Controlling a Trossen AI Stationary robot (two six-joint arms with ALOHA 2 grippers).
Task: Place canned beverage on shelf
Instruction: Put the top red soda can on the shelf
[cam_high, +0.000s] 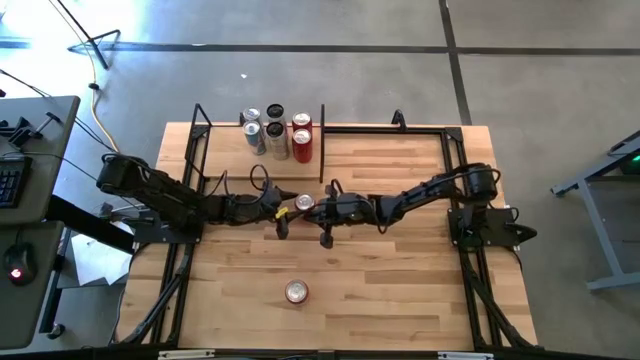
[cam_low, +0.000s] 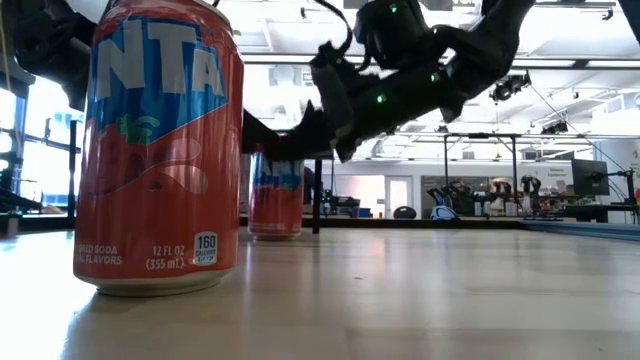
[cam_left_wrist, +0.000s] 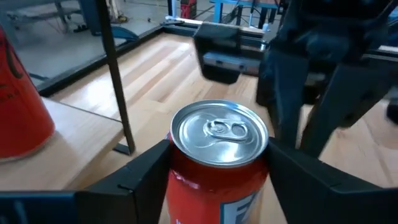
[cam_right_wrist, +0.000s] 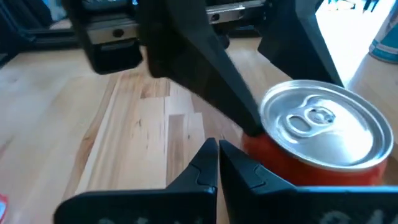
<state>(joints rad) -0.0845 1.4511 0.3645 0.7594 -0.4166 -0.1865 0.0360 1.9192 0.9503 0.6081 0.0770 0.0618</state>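
Left end effector (cam_left_wrist: 217, 180) gripping; right end effector (cam_right_wrist: 217, 165) closed, alongside.

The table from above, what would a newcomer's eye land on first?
The two arms meeting mid-table, where the left pincer straddles an upright red can and the right pincer sits shut beside it. Next, the cluster of cans on the shelf at the far edge, and one lone can near the front.

Glossy red metal can (cam_left_wrist: 219, 163) with brushed silver top; pale matt wooden table (cam_high: 400, 280).

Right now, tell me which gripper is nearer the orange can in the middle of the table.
Left. The left gripper has its fingers on both sides of the orange can; the right gripper, shut, sits just beside it.
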